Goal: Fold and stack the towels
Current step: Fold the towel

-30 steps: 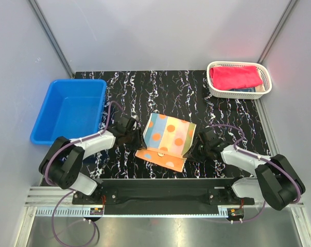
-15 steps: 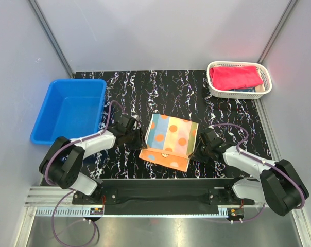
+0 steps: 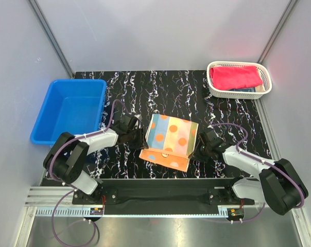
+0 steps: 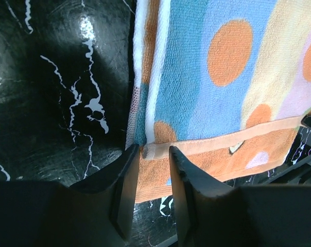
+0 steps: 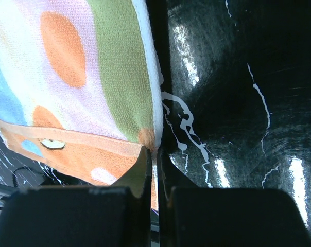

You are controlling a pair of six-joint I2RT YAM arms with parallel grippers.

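An orange-peach towel (image 3: 168, 136) with coloured stripes and orange dots lies folded at the table's middle, its upper layer short of the near orange edge. My left gripper (image 3: 140, 142) is at its left near corner. In the left wrist view the jaws (image 4: 154, 152) stand apart with the towel's (image 4: 217, 77) corner at their tips. My right gripper (image 3: 195, 146) is at the right near corner. In the right wrist view it (image 5: 156, 154) is shut on the white edge of the towel (image 5: 83, 77). A pink-red towel (image 3: 235, 76) lies in a white basket (image 3: 266, 88).
A blue bin (image 3: 70, 110) stands at the left. The white basket is at the far right corner, with a dark blue cloth (image 3: 244, 90) showing under the pink-red towel. Grey walls close in the table's sides and back.
The towel's folded layer came down and shifted slightly right, then lay still. The left arm's elbow shifted a little. Both grippers stay at the towel's near corners.
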